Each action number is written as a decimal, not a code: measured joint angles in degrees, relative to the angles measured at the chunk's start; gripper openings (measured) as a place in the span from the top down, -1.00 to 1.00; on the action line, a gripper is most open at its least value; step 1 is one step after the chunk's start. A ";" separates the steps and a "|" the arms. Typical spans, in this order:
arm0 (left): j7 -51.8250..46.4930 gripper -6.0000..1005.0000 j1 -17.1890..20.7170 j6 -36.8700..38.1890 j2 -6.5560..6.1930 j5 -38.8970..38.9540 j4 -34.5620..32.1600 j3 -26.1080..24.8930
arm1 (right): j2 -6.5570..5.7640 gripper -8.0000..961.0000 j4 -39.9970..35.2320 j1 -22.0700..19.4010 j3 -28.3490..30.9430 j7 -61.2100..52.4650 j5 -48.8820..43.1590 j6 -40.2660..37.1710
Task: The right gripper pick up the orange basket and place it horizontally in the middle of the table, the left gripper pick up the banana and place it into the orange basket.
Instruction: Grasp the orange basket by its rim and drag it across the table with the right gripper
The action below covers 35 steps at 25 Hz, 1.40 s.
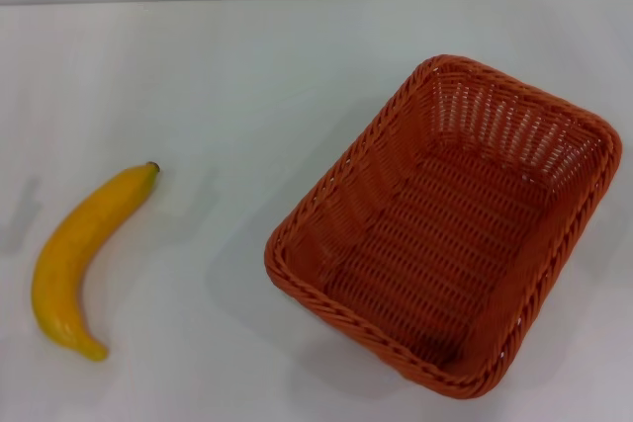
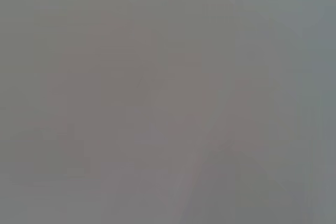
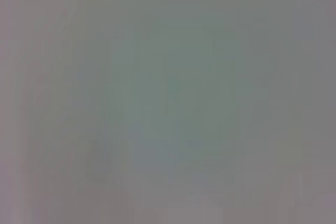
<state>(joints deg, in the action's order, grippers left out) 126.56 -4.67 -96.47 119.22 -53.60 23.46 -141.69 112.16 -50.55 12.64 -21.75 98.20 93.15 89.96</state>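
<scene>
The orange basket [image 1: 445, 229] rests on the white table [image 1: 227, 76] at the right of the head view, empty and turned at a slant, one corner towards the front. The banana [image 1: 81, 256] lies alone at the left, its dark stem tip pointing to the back right. Neither gripper nor either arm shows in the head view. Both wrist views hold only a plain grey surface, with no object and no fingers.
The table's back edge meets a pale wall along the top of the head view. Bare tabletop lies between the banana and the basket and behind them.
</scene>
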 joint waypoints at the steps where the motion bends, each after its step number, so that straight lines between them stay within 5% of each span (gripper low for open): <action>1: -0.01 -0.40 0.04 -0.06 0.00 0.00 0.00 0.02 | -0.48 -0.81 -2.20 0.70 -1.03 -2.41 -1.53 -0.20; 12: -1.91 -0.40 0.19 -0.84 -0.11 -0.90 0.00 0.27 | -5.65 -0.66 -22.77 14.12 -13.37 -30.94 -23.51 3.93; 18: -1.91 -0.40 -0.03 -0.87 -0.13 -1.73 0.01 0.28 | -6.52 -0.67 -26.28 21.92 -19.97 -38.41 -36.24 6.53; 26: -1.92 -0.40 1.19 -1.14 -0.14 -2.19 0.15 0.28 | -3.47 -0.68 -18.28 35.97 -27.84 -43.53 -56.20 9.33; 35: -1.90 -0.40 1.03 -1.62 -0.22 -4.33 0.42 0.27 | -0.01 -0.67 -6.66 44.57 -29.40 -44.24 -68.94 5.13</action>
<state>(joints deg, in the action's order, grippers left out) 124.66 -3.65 -98.09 119.00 -57.94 23.88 -141.42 112.16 -57.21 57.21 -51.15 53.97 24.21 95.09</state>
